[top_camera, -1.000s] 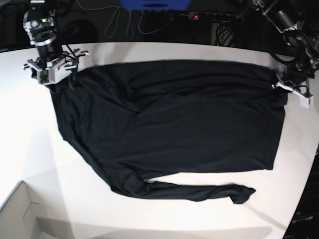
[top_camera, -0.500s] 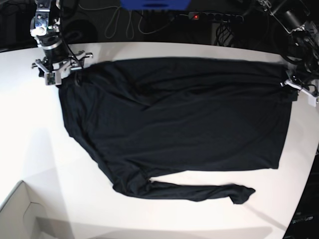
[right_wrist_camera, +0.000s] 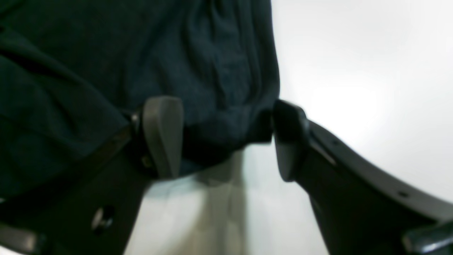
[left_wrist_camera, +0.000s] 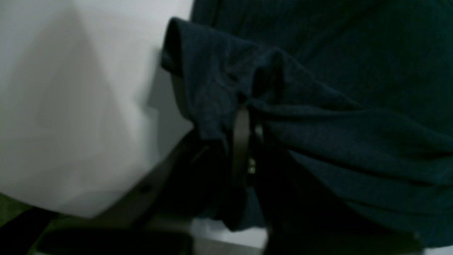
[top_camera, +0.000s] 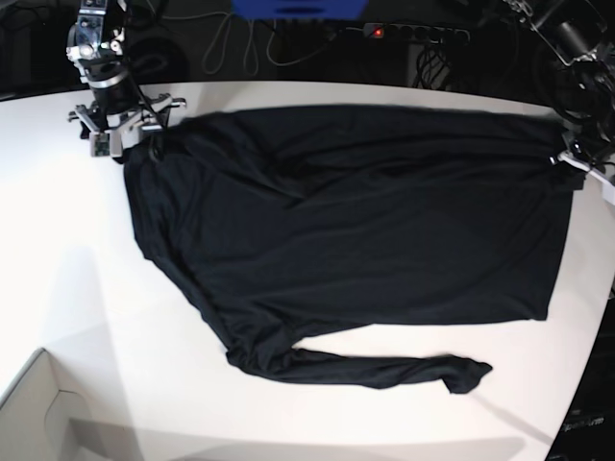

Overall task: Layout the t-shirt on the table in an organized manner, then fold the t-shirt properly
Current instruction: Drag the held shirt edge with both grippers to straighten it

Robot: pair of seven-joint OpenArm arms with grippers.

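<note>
Left hand (left_wrist_camera: 244, 141) pinches the t-shirt (top_camera: 356, 230) hem while my right hand (right_wrist_camera: 226, 138) gapes open over its corner; uneven pull could drag cloth askew across the bench (top_camera: 58, 269).

The left pincer (top_camera: 575, 161) is pinched tight on the t-shirt's (top_camera: 356, 230) right edge. The right pincer (top_camera: 123, 123), jaws spread wide, sits at its far left corner.

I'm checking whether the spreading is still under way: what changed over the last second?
The left gripper drew the t-shirt toward the table's far edge, its top edge straightening. The right gripper is open with fabric between its jaws; the left gripper stays shut on the hem. The lower sleeve barely moved.
</note>
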